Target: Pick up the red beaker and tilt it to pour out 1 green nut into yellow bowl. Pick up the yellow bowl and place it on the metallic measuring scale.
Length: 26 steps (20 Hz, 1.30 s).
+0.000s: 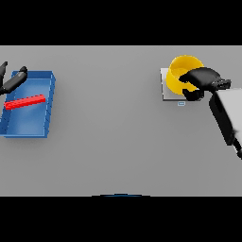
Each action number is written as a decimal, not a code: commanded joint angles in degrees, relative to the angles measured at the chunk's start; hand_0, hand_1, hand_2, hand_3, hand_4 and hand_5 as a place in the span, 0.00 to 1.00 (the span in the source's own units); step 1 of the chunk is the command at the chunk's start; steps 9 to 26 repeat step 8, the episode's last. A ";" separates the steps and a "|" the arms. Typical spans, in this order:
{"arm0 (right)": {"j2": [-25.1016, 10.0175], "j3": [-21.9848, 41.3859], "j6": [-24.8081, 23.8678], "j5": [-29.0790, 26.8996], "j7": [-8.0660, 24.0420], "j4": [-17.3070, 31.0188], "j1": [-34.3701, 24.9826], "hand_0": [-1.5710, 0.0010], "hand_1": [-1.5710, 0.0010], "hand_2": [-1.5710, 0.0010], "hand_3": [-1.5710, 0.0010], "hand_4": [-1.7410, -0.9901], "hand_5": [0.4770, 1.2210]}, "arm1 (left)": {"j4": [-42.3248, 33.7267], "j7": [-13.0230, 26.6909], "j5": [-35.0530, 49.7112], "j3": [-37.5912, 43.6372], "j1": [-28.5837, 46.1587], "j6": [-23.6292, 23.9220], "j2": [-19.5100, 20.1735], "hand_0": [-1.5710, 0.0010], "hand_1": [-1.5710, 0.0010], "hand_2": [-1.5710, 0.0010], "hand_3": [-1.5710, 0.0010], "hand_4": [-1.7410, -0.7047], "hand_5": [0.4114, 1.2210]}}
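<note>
The yellow bowl stands on the metallic measuring scale at the back right of the table. My right hand is at the bowl's right rim, its fingers curled round that rim. A red beaker lies on its side inside the blue tray at the far left. My left hand hovers over the tray's back left corner with straight fingers and holds nothing. No green nut can be made out.
The blue tray sits against the left edge of the view. A small display strip shows on the scale's front edge. Bare grey table lies between tray and scale.
</note>
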 commanded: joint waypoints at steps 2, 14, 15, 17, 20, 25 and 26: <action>0.15 0.69 -0.66 0.63 -0.98 0.16 0.03 0.90 0.84 0.76 0.71 0.36 0.49 | -0.13 0.09 -0.15 -0.09 -0.14 0.21 -0.05 1.00 1.00 1.00 1.00 0.98 0.36; -0.15 0.08 2.32 -0.25 1.44 -0.39 0.10 0.97 0.96 0.93 0.83 0.44 0.38 | 0.60 -1.27 -0.51 -0.21 -0.24 0.27 -0.70 1.00 1.00 1.00 1.00 0.99 0.35; -0.15 0.08 2.32 -0.25 1.44 -0.39 0.10 0.97 0.96 0.93 0.83 0.44 0.38 | 0.60 -1.27 -0.51 -0.21 -0.24 0.27 -0.70 1.00 1.00 1.00 1.00 0.99 0.35; -0.15 0.08 2.32 -0.25 1.44 -0.39 0.10 0.97 0.96 0.93 0.83 0.44 0.38 | 0.60 -1.27 -0.51 -0.21 -0.24 0.27 -0.70 1.00 1.00 1.00 1.00 0.99 0.35; -0.15 0.08 2.32 -0.25 1.44 -0.39 0.10 0.97 0.96 0.93 0.83 0.44 0.38 | 0.60 -1.27 -0.51 -0.21 -0.24 0.27 -0.70 1.00 1.00 1.00 1.00 0.99 0.35; -0.15 0.08 2.32 -0.25 1.44 -0.39 0.10 0.97 0.96 0.93 0.83 0.44 0.38 | 0.60 -1.27 -0.51 -0.21 -0.24 0.27 -0.70 1.00 1.00 1.00 1.00 0.99 0.35; -0.15 0.08 2.32 -0.25 1.44 -0.39 0.10 0.97 0.96 0.93 0.83 0.44 0.38 | 0.60 -1.27 -0.51 -0.21 -0.24 0.27 -0.70 1.00 1.00 1.00 1.00 0.99 0.35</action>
